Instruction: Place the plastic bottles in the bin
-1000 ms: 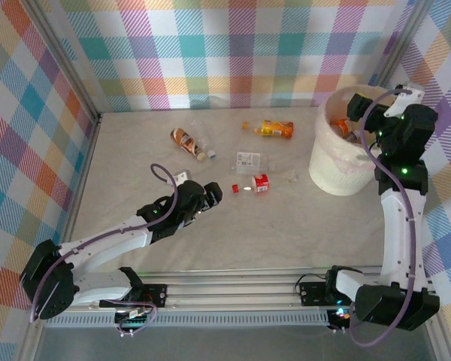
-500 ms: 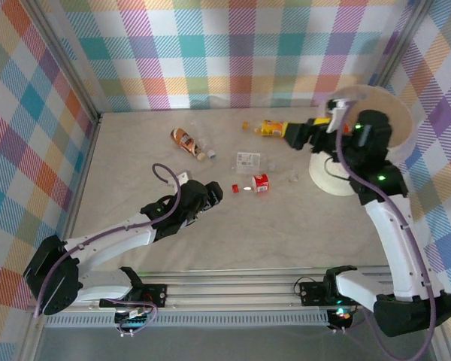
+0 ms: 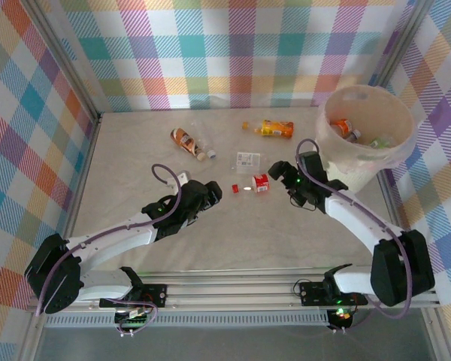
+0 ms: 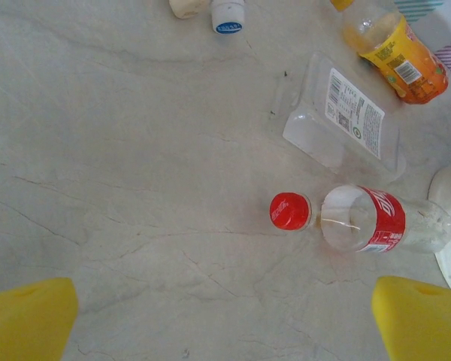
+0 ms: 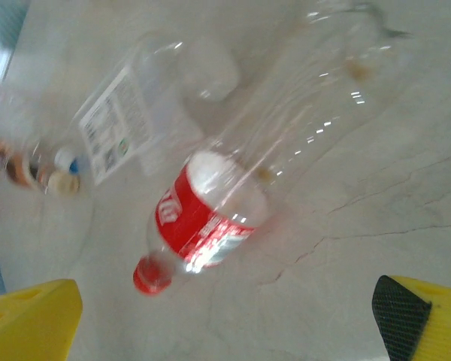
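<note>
Clear, red-labelled, red-capped bottle [image 4: 376, 220] lies flat; left pincer [image 4: 224, 316] and right pincer [image 5: 225, 316] spread.

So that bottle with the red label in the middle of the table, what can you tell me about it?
The red-label bottle is thin clear plastic and looks empty. It has a red cap on, and a red band with white lettering near its shoulder. It lies on its side on the pale marbled table. A flattened clear bottle lies close beside it; I cannot tell whether they touch. The right arm's fingers stand open near it, not gripping.
</note>
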